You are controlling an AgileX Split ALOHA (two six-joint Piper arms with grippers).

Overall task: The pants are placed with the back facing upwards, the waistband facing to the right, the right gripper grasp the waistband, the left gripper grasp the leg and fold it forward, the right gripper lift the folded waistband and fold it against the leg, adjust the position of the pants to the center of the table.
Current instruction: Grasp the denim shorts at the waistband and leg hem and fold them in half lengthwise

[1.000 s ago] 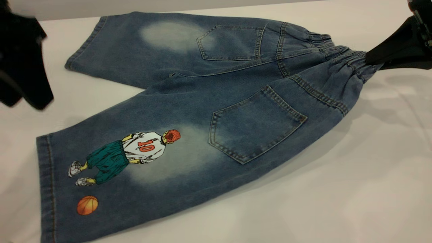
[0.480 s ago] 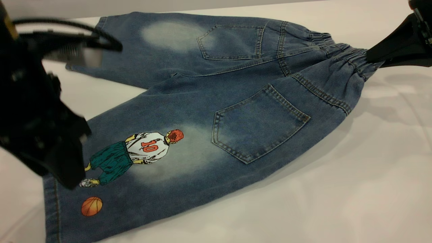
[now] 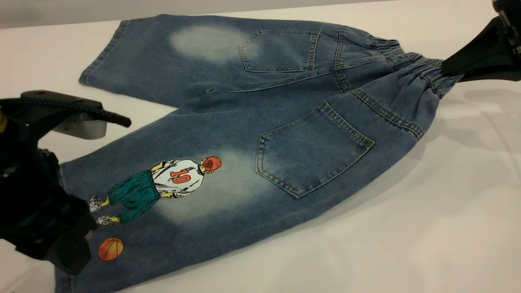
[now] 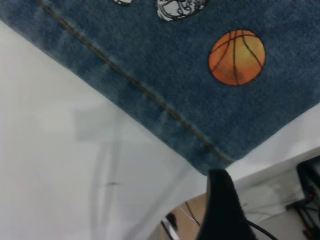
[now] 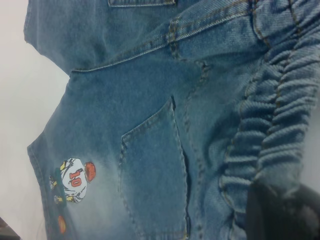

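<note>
The left gripper [image 3: 61, 244], a black arm-end that a second ago hung blurred at the far left edge of the scene, has come down and toward the near side and now sits low over the hem [image 4: 150, 95] of the near leg of the blue denim shorts [image 3: 252, 134], just left of the printed orange basketball [image 3: 110, 248] and the printed figure in the number-ten shirt [image 3: 158, 185]. I judge this as the approach to the leg grasp, not yet the grasp: in the left wrist view one dark fingertip [image 4: 222, 200] stands just off the hem's corner, and nothing is held between the fingers, though how wide they are parted cannot be told. The right gripper [image 3: 452, 71] has not shifted; it stays clamped on the gathered elastic waistband [image 3: 427, 73] at the far right, the cloth bunched and pulled up toward it. The shorts lie back-up on the white table [image 3: 407, 228], pockets showing, waistband to the right. The left gripper's own body covers the near-left corner of the leg, its second finger is out of sight, and the right arm is cut off by the frame edge.
</note>
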